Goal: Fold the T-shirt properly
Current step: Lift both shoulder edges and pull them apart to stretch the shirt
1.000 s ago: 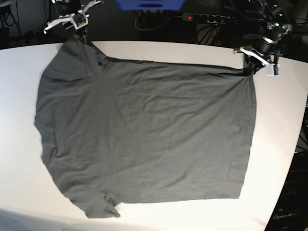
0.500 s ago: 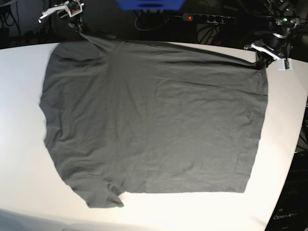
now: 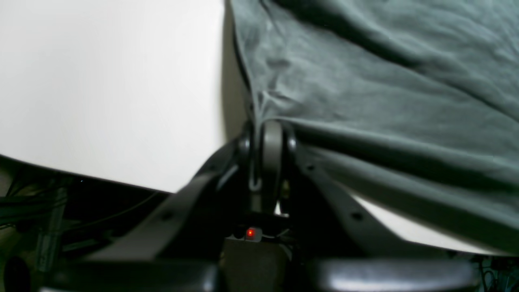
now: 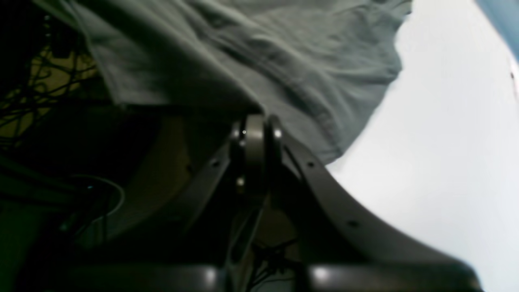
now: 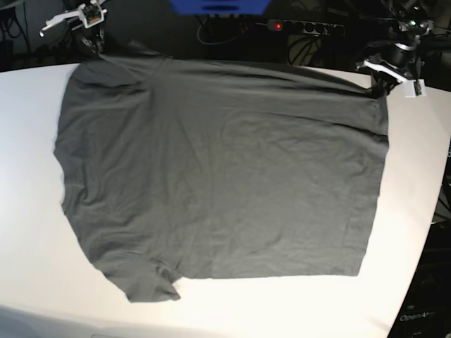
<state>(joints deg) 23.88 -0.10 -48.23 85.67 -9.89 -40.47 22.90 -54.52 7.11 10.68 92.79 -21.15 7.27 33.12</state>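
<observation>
The dark grey T-shirt (image 5: pixel 218 169) lies spread flat over most of the white table (image 5: pixel 28 211), with its far edge stretched taut along the table's back edge. My right gripper (image 5: pixel 95 48) is at the far left corner, shut on the cloth. In the right wrist view its jaws (image 4: pixel 253 119) are closed together, pinching the T-shirt (image 4: pixel 263 52) hem. At the far right corner my left gripper (image 5: pixel 380 90) holds the other end of that edge. Its jaws (image 3: pixel 265 125) are closed on the T-shirt (image 3: pixel 365 81) hem, just inside the table's rim.
Behind the table lie a black power strip (image 5: pixel 299 27) with a red light, a blue object (image 5: pixel 218 5) and tangled cables. The table's curved right edge (image 5: pixel 423 232) runs close to the shirt's side. Bare table (image 3: pixel 101 81) shows beside the left gripper.
Both grippers have drawn the shirt's far edge back toward the rear of the table. The whole shirt has slid that way and lies tauter and flatter.
</observation>
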